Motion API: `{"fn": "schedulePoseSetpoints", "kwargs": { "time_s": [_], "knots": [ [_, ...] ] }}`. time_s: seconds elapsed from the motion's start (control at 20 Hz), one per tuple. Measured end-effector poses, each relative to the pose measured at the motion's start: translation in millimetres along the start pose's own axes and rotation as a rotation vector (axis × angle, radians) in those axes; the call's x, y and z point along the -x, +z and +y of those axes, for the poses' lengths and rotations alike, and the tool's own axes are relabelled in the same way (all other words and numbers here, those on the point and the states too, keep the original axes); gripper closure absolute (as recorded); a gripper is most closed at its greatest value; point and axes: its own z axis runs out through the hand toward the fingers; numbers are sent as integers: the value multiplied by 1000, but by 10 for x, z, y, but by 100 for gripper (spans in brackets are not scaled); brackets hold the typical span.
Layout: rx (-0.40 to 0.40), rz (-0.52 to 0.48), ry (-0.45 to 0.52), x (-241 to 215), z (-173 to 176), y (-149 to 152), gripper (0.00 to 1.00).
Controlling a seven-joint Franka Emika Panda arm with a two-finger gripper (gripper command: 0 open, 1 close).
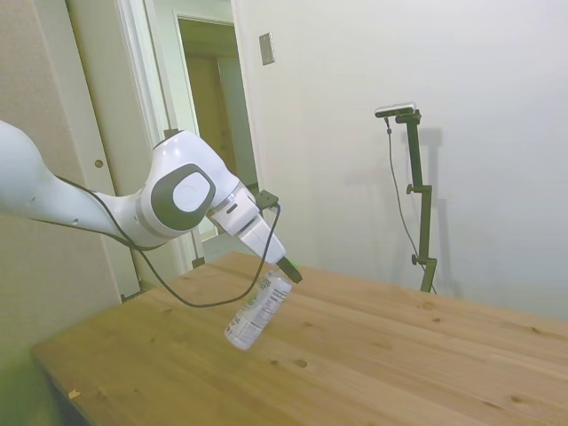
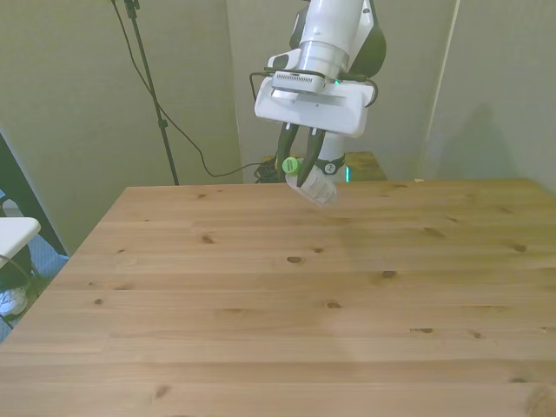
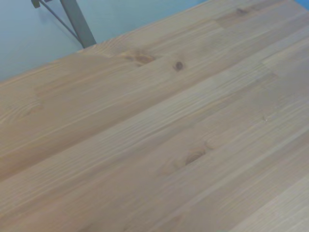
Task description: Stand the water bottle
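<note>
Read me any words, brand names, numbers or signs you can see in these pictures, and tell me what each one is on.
No text can be read in full.
Water bottle label: green and dark print, too small and blurred to read. The bottle hangs tilted above the table in the gripper.
Gripper: a small round dark mark with a pale figure on it, too small to make out.
Wrist view: bare wood only, no text.

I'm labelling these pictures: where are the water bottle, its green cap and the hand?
water bottle [image 1: 257, 312]: side view, on the white label, mid-body.
green cap [image 2: 289, 165]: front view, on the cap's round face.
hand [image 2: 304, 167]: front view, between the fingertips, at the bottle's neck.
</note>
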Motion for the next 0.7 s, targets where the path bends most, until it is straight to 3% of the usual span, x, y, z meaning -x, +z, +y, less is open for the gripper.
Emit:
{"fn": "schedulePoseSetpoints", "kwargs": {
  "time_s": [0.4,0.7],
  "knots": [
    [-93,166,53,34,-558,244,100],
    [-236,360,90,67,-951,507,100]
  ]
}}
